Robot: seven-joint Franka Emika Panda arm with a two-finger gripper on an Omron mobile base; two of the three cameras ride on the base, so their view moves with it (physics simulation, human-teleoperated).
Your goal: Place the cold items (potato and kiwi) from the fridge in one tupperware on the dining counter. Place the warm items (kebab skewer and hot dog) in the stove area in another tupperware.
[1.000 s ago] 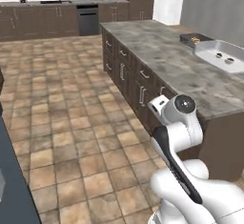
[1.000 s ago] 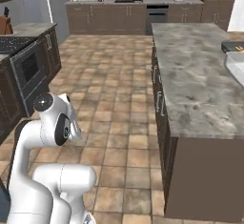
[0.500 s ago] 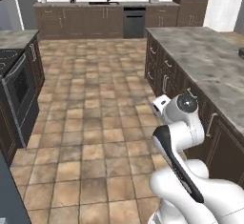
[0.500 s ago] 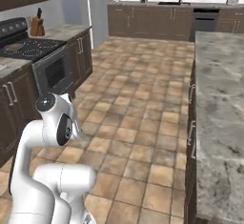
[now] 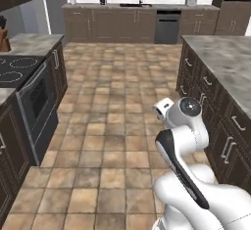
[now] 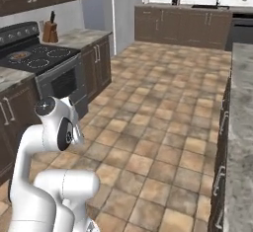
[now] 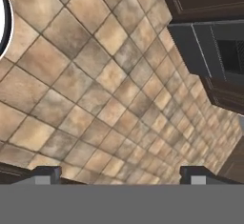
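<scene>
Wide tiled floor (image 5: pixel 117 106) open between stove (image 5: pixel 22 84) and island counter (image 5: pixel 223 57), far cabinets (image 5: pixel 122 26) closing the end

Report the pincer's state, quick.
Pincer: open, fingertips wide apart, holding nothing, above the tiled floor.

Indistinct brown item (image 6: pixel 20 55) on stove (image 6: pixel 49 58) burner

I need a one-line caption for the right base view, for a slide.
Robot arm folded low over the tiled floor, stove and knife block at left, island counter at right.
</scene>
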